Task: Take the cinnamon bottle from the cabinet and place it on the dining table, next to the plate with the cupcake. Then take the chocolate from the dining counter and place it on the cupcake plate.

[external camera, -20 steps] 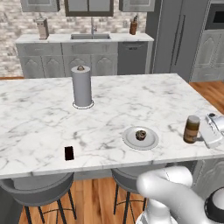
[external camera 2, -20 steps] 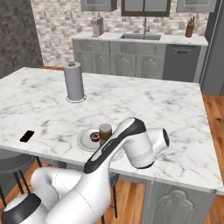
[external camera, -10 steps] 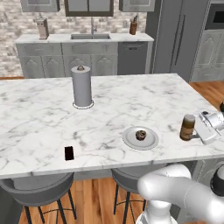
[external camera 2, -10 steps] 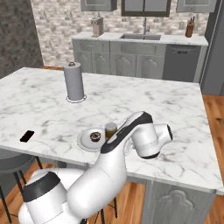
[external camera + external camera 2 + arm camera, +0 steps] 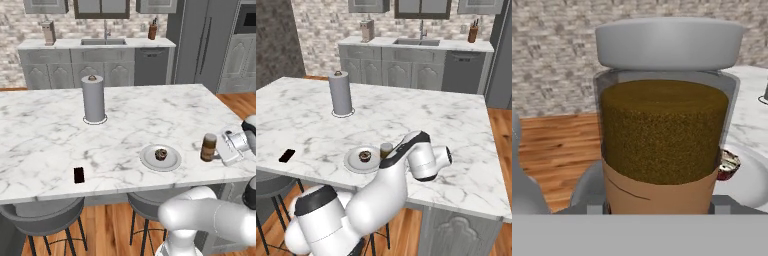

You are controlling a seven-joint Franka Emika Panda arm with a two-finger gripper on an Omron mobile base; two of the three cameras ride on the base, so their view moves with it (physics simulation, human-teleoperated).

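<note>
Over marble table [image 5: 45, 125], cinnamon bottle [image 5: 664, 120] sits upright between fingers [image 5: 594, 208].

Even, bright render — soft shadows, slightly blurry.

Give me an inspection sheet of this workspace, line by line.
Surface: white marble dining table.
Job's things: cinnamon bottle upright, held near the table's right edge, right of the plate with the cupcake; chocolate flat near the front edge.
Clutter: paper towel roll standing mid-table.
Claw: claw closed on the cinnamon bottle.
Cables: nothing seen.
Surroundings: back counter with sink, stools below.
</note>
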